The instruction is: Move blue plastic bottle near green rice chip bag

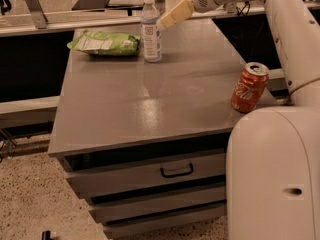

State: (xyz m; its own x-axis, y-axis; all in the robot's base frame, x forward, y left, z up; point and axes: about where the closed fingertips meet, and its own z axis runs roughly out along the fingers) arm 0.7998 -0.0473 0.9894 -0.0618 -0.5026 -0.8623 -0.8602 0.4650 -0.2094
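Note:
The blue plastic bottle [151, 30], clear with a white cap and white label, stands upright on the grey table [150, 104] near its far edge. The green rice chip bag [105, 43] lies flat just left of it, nearly touching. My gripper [162, 23] reaches in from the upper right. It is just right of the bottle's upper half, off the bottle, open and holding nothing. Only one cream finger [175, 15] shows.
An orange-red soda can [249, 87] stands at the table's right edge, next to my white arm base [272, 174]. The table has drawers [175, 170] in front. A counter runs behind the table.

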